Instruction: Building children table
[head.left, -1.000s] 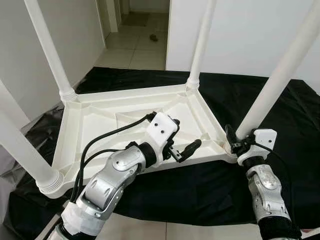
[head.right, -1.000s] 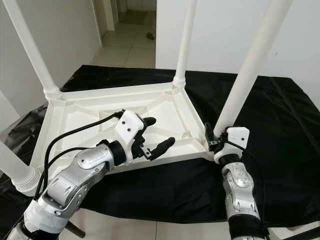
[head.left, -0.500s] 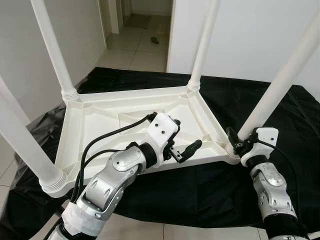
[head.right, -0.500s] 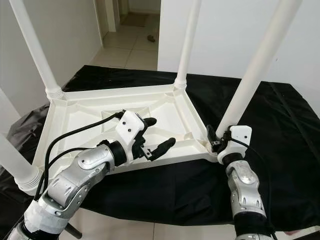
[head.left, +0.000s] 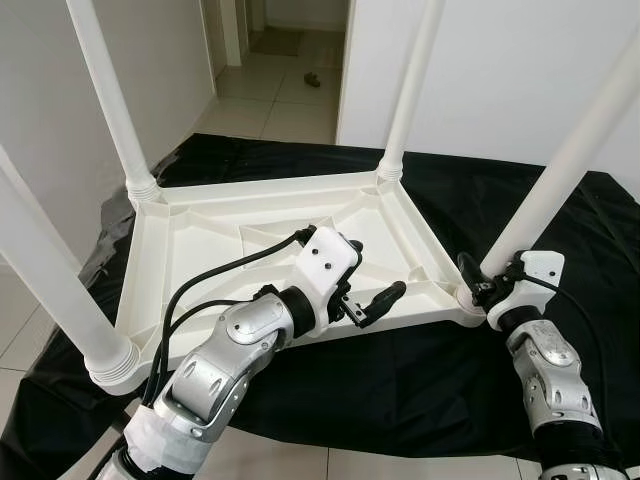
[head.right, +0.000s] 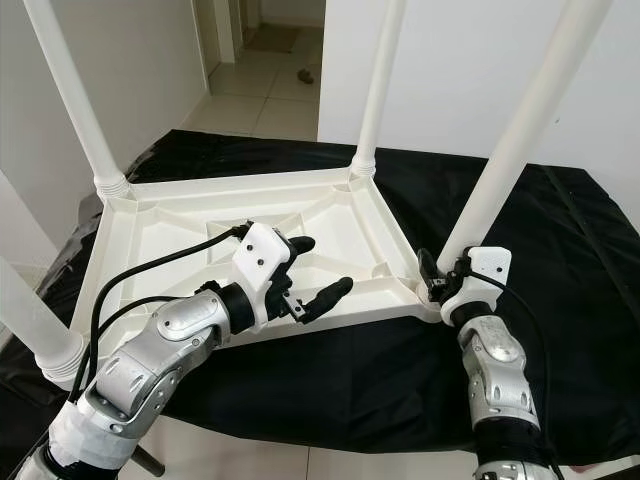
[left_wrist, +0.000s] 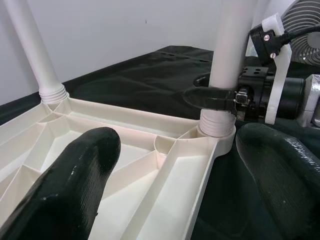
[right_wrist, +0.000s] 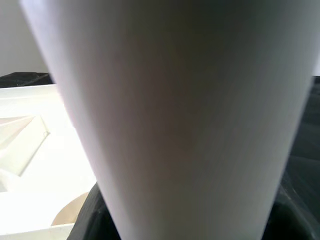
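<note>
A white plastic children's table (head.left: 270, 225) lies upside down on a black sheet (head.left: 560, 250), its four legs standing up. The right gripper (head.right: 432, 278) is closed around the base of the near right leg (head.right: 520, 130); turning it squarely about its own axis should seat the thread without cross-threading. The left gripper (head.left: 368, 292) hovers wide-fingered over the tabletop's near rim, well placed to press down and steady it.

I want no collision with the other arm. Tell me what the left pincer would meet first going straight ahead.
Probably the near-right table leg, where the right pincer grips it just above the socket. The left pincer is open, pointing at it; depth is uncertain.
</note>
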